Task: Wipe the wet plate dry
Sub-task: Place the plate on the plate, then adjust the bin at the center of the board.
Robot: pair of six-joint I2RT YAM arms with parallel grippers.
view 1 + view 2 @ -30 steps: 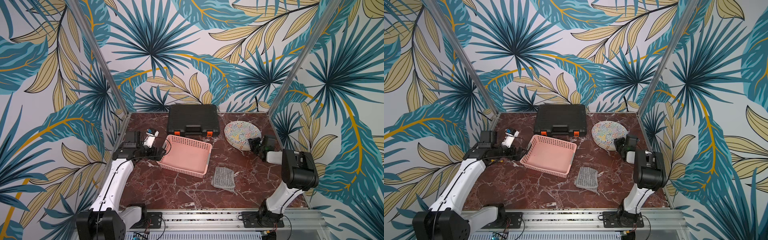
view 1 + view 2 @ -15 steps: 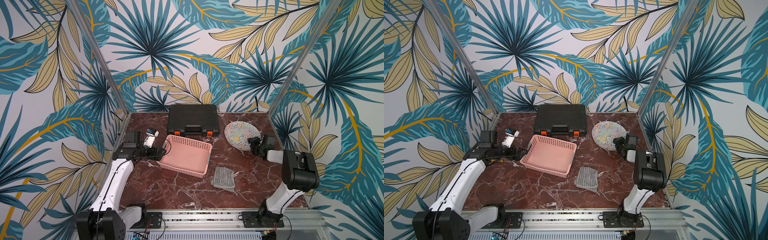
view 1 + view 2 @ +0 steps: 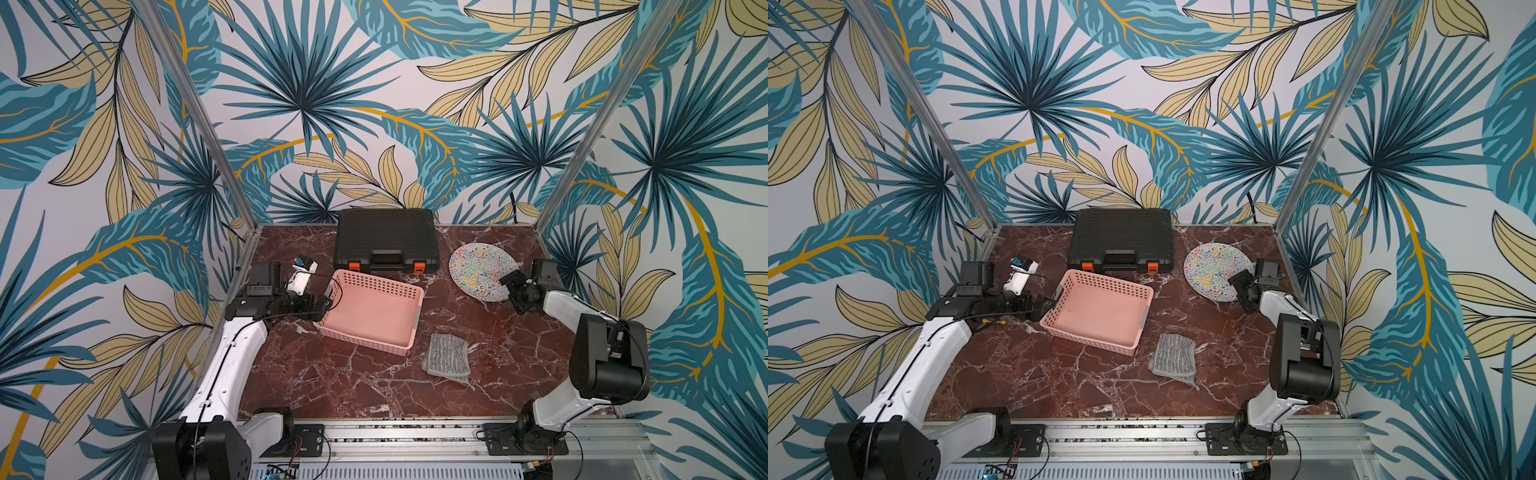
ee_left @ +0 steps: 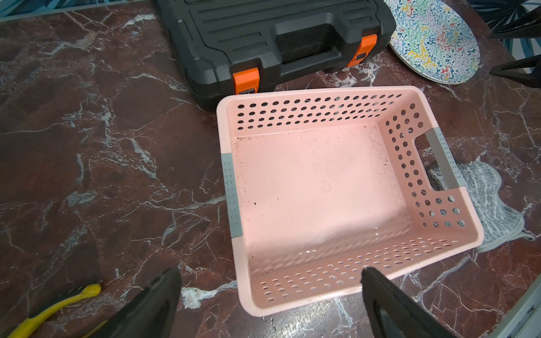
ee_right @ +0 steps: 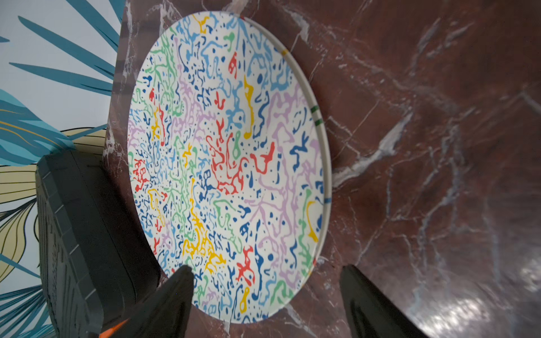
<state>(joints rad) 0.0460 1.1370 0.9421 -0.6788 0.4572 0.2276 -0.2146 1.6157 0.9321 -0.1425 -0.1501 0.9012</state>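
Jaws gape on both right gripper (image 5: 268, 269) and left gripper (image 4: 269, 271), neither holding anything; plate (image 5: 228, 146) looks stiff, wet-slick, breakable, so pinch its near rim

Bright, even light fills the booth from above, leaving only short, soft shadows beneath the pink basket (image 3: 378, 282) and the grey cloth (image 3: 446, 359). The polished tabletop (image 5: 456, 319) throws back a white glare patch in the right wrist view. Both wrist views bow at their edges, and the right claw (image 5: 268, 267) and left claw (image 4: 270, 269) look soft, too near the lens. Both top views are crisp.
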